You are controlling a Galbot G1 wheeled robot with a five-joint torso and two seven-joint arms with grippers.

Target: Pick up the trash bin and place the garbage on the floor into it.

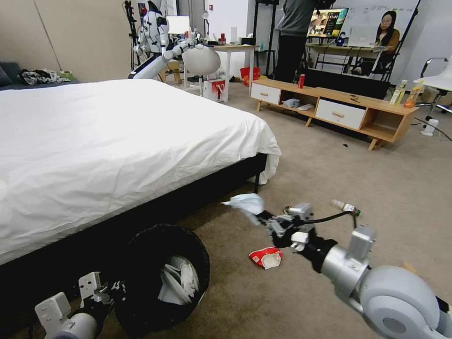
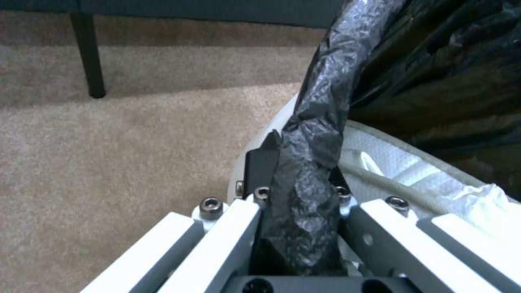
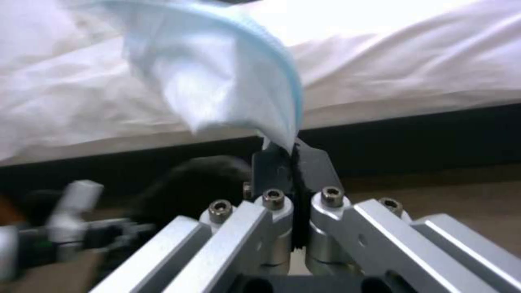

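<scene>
The trash bin (image 1: pixel 162 278), white with a black bag over its rim, hangs tilted beside the bed at the lower left, with white paper inside. My left gripper (image 1: pixel 117 287) is shut on its bagged rim (image 2: pixel 320 106), the jaws (image 2: pixel 296 162) pinching the black plastic. My right gripper (image 1: pixel 263 217) is shut on a piece of the garbage, a crumpled white-and-blue face mask, held in the air near the bed's corner; the mask (image 3: pixel 217 81) droops from the closed fingertips (image 3: pixel 293 156). A flattened red-and-white packet (image 1: pixel 266 257) and a small clear green-capped bottle (image 1: pixel 345 206) lie on the carpet.
The white bed (image 1: pixel 117 141) takes up the left, and its black leg (image 2: pixel 89 57) stands near the bin. A low wooden cabinet (image 1: pixel 329 110) at the back right carries an upright red can (image 1: pixel 301 81) and drink bottles (image 1: pixel 406 92). Open carpet lies to the right.
</scene>
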